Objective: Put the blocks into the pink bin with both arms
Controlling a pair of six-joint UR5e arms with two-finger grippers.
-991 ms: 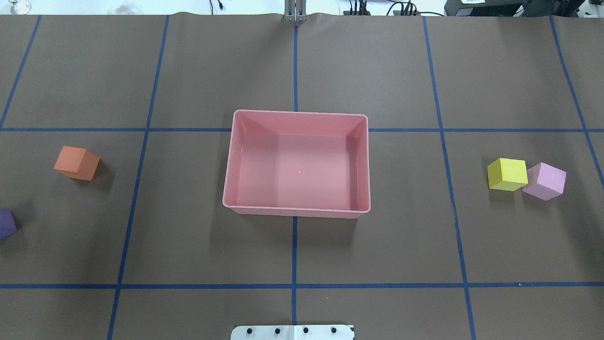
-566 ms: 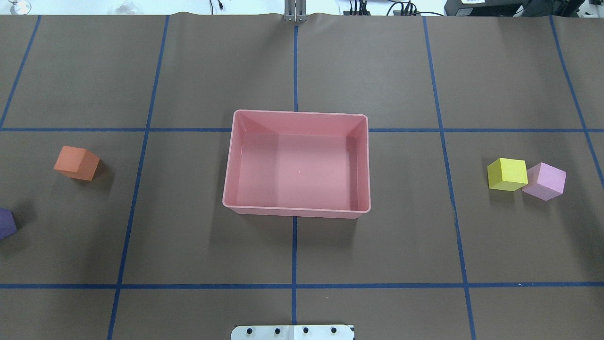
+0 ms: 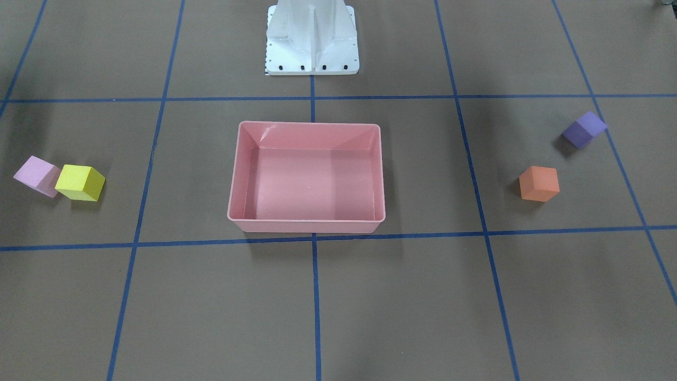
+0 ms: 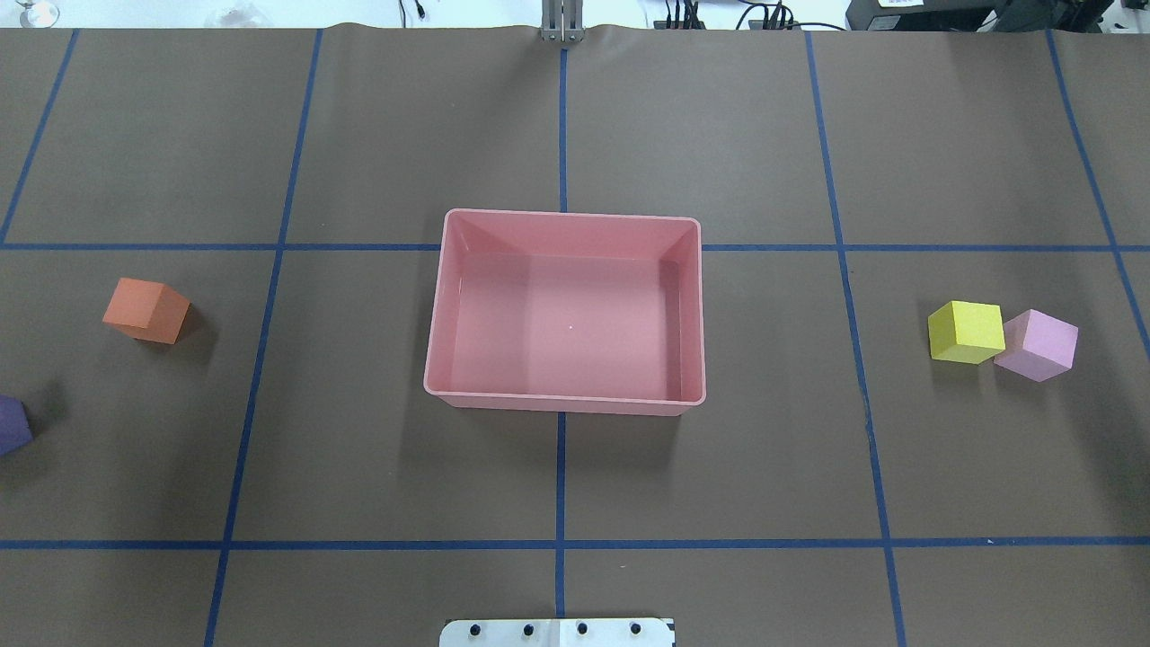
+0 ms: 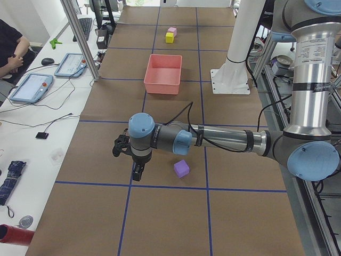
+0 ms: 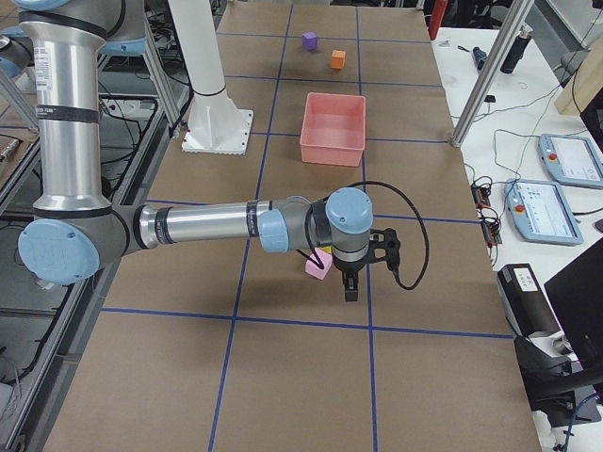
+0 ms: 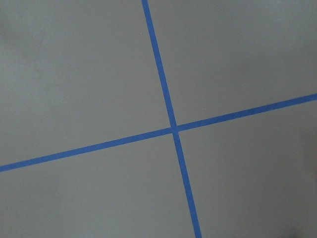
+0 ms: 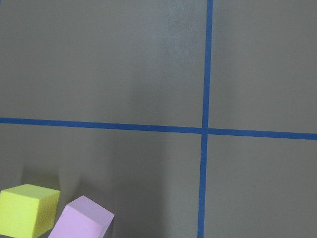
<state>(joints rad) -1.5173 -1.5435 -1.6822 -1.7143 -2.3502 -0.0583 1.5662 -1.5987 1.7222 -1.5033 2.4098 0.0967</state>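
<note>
The pink bin [image 4: 566, 215] sits empty at the table's middle; it also shows in the front view [image 3: 309, 124]. The orange block [image 4: 144, 310] and purple block [image 4: 11, 424] lie on the left. The yellow block [image 4: 966, 332] and light pink block [image 4: 1038, 344] touch each other on the right, and both show at the bottom left of the right wrist view. My left gripper [image 5: 137, 172] hangs over the table just beyond the purple block [image 5: 181, 168]. My right gripper [image 6: 349, 287] hangs beside the light pink block [image 6: 317, 264]. Whether either gripper is open or shut, I cannot tell.
The white pedestal base [image 3: 312, 37] stands at my edge of the table. Blue tape lines cross the brown table cover. Metal posts [image 5: 80, 37] and a side desk with tablets [image 5: 69, 64] stand along the far edge, with a person seated there.
</note>
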